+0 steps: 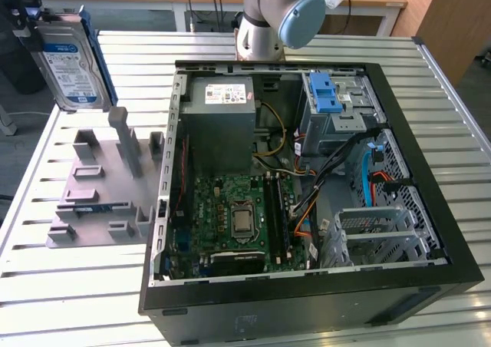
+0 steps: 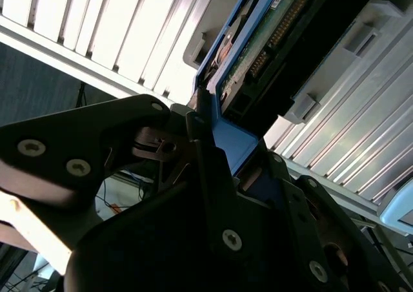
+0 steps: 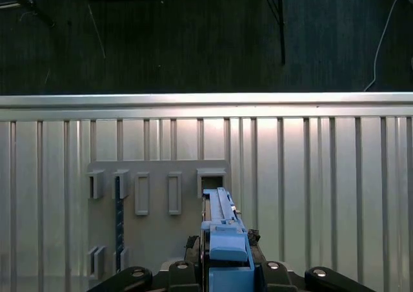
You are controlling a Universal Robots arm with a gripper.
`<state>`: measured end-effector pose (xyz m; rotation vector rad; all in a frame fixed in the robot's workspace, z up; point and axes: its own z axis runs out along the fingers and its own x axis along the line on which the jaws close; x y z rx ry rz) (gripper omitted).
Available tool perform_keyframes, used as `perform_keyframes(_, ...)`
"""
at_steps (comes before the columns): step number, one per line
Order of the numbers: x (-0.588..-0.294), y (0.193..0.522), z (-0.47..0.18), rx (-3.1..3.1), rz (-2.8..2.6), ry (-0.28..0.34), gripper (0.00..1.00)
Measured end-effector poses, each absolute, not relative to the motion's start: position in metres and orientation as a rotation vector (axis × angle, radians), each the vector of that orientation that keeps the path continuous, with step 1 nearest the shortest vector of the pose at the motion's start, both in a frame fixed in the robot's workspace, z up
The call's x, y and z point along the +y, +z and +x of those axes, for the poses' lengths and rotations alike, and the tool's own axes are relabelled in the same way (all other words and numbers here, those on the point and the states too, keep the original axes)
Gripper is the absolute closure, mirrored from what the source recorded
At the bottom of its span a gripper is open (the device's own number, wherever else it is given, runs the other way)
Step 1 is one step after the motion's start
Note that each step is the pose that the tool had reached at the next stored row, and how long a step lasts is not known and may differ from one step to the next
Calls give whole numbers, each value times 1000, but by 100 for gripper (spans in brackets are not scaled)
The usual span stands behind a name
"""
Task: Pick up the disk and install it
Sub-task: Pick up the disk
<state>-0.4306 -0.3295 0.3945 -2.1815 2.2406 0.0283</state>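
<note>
Exterior view: disk gripped and raised, outside the computer case.
The gripper (image 1: pixel 32 34) is closed on the blue end bracket of the disk (image 1: pixel 73 64). The disk stands upright, label showing, over the grey fixture (image 1: pixel 92 186) on the slatted table (image 1: pixel 77 301), to the exterior view's left of the open computer case (image 1: pixel 307 295).

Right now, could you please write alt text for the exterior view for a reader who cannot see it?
The end effector holds the disk in the air above a grey fixture on a slatted metal table. To the exterior view's right lies an open computer case.
</note>
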Motion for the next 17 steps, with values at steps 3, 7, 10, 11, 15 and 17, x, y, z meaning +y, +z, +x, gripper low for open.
perform_keyframes(3,-330,397,-431,2241,-2182,28,64)
perform_keyframes(7,-330,401,-431,2241,-2182,28,64)
perform_keyframes(10,-330,404,-431,2240,-2181,28,64)
perform_keyframes(11,-330,405,-431,2241,-2182,28,64)
perform_keyframes(15,-330,409,-431,2240,-2182,28,64)
perform_keyframes(17,-330,411,-431,2240,-2181,28,64)
